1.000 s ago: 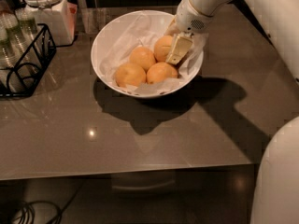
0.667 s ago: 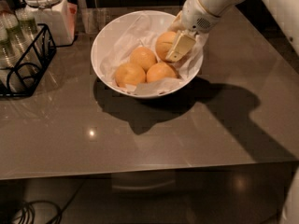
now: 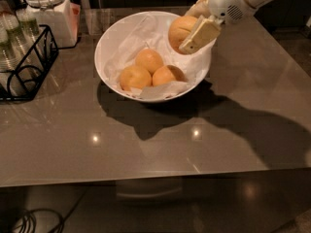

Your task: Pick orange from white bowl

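Observation:
The white bowl (image 3: 111, 38), lined with crumpled white paper, stands on the grey table toward the back. Three smaller pale oranges (image 3: 148, 60) lie in its bottom. My gripper (image 3: 191, 32) comes in from the upper right and is shut on the larger, deeper orange (image 3: 180, 31). It holds this orange above the bowl's right rim, lifted off the paper. One cream finger (image 3: 200, 35) crosses the front of the orange; the other is behind it.
A white lidded jar (image 3: 48, 11) stands at the back left. A black wire rack (image 3: 26, 64) with glasses sits at the left edge. The table's front edge runs across the lower part of the view, with cables on the floor below at left.
The gripper has risen with the large orange in it, from down among the other oranges to above the bowl's right rim. The three small oranges stayed put.

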Available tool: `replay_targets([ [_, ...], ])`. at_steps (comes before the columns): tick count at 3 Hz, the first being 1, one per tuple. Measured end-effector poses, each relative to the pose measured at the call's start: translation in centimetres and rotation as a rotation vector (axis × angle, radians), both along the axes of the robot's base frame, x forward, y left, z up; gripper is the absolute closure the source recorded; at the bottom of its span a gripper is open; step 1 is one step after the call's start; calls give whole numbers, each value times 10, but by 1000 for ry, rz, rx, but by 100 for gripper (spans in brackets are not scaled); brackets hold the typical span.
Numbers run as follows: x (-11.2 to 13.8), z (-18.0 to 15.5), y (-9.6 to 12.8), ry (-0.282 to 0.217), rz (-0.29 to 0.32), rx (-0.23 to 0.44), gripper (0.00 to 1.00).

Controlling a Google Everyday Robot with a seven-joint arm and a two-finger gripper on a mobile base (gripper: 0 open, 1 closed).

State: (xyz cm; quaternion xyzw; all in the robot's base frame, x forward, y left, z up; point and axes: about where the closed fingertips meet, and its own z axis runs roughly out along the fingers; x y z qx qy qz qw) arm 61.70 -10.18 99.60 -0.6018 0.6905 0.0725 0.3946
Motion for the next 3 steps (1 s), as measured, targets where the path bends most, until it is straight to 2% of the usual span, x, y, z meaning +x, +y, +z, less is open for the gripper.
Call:
replay_targets([
  [1, -30, 15, -2, -2, -23, 49, 100],
  [2, -57, 12, 2, 29, -32, 118, 100],
  [3, -71, 10, 12, 34, -9, 174, 100],
])
